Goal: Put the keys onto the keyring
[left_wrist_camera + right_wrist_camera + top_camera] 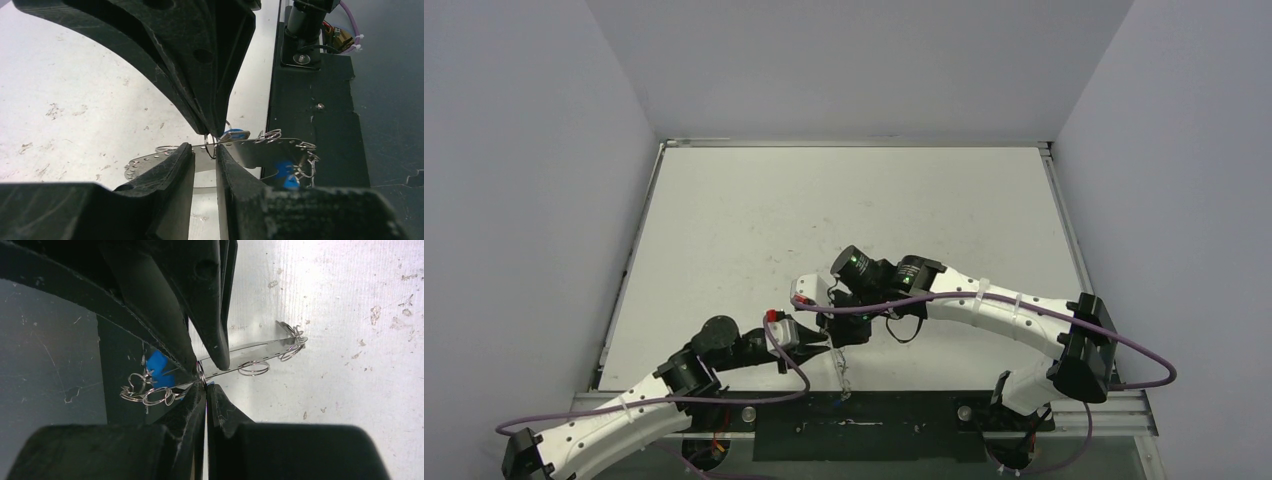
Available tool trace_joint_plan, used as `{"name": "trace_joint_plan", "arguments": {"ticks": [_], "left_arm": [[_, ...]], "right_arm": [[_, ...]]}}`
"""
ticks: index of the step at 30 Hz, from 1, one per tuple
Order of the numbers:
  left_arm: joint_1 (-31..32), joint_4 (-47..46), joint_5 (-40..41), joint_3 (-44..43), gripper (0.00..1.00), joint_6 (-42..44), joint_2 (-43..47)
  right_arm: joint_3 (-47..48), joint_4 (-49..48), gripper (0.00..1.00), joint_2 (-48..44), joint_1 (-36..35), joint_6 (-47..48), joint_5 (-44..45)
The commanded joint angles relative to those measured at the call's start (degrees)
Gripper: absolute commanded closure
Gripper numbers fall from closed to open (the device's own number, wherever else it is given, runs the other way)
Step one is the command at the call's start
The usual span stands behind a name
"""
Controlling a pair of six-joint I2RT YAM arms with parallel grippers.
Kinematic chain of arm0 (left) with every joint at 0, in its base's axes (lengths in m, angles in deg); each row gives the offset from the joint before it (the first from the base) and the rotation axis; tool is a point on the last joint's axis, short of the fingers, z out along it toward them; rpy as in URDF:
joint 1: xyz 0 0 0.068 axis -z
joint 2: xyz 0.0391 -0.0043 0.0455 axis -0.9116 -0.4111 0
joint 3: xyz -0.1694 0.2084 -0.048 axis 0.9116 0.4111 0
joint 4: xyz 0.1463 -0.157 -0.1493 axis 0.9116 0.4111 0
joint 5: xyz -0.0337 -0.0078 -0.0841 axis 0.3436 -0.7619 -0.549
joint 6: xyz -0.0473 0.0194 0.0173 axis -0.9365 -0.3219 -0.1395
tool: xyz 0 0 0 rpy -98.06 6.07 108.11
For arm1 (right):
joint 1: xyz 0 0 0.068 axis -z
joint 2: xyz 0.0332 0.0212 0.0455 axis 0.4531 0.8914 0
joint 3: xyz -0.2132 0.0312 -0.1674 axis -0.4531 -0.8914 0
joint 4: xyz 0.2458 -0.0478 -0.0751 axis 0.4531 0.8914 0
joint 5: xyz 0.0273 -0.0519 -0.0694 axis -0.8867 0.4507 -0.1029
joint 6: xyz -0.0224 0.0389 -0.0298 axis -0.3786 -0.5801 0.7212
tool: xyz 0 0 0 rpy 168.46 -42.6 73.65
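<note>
The right gripper (205, 388) pinches the keyring (260, 350) tight, probably to steady it. The left gripper (206, 153) has its jaws narrowly apart around one small loop (210, 145), likely lining up for threading

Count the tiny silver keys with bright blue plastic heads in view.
2 blue-headed silver keys: one just above the thin silver metal keyring mid-strip, one by its looped end. Others may be hidden.
</note>
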Motion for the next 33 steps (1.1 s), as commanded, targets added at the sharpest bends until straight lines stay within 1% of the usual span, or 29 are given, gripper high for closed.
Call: {"name": "trace_joint_plan", "arguments": {"ticks": [1,4,9,11,13,15,20,24,27,31,33], "left_arm": [[0.12,-6.19,-2.5,-0.78,0.8,-1.87,-1.69],[0.12,-7.13,-2.54,-0.64,0.82,-2.21,-2.5],[0.12,-9.79,-2.52,0.16,0.9,-2.87,-3.65],[0.14,-9.62,-2.65,0.22,0.94,-2.83,-4.04],[0.14,-8.94,-2.6,0.13,0.95,-2.83,-4.13],[0.12,-7.69,-2.5,0.0,0.94,-2.53,-4.07],[0.12,-4.89,-1.96,-0.63,0.83,-1.57,-3.71],[0.12,-5.53,-1.97,-0.44,0.83,-1.6,-4.01],[0.12,-5.92,-2.07,-0.54,0.86,-1.6,-4.66],[0.13,-5.42,-2.43,-0.77,1.0,-1.33,-5.3],[0.12,-4.32,-2.55,-1.03,1.0,-0.94,-5.42]], "right_arm": [[2.47,-2.94,1.0,0.5,-0.32,-1.54,0.27],[2.6,-2.98,1.0,0.65,-0.44,-1.61,0.19],[2.87,-2.97,1.0,0.94,-0.78,-1.72,0.26],[2.98,-2.88,1.0,1.03,-0.83,-1.72,0.48],[3.11,-2.79,1.0,0.95,-0.81,-1.72,0.73],[3.27,-2.77,1.0,0.82,-0.82,-1.64,0.88],[3.54,-2.68,1.0,0.52,-0.82,-1.79,0.93],[3.64,-2.84,1.0,0.51,-0.9,-1.98,0.71],[3.61,-3.03,1.0,0.56,-0.96,-2.16,0.69],[3.64,-3.04,1.0,0.51,-0.96,-2.16,0.99],[3.73,-3.1,1.0,0.3,-1.03,-2.16,1.48]]}}
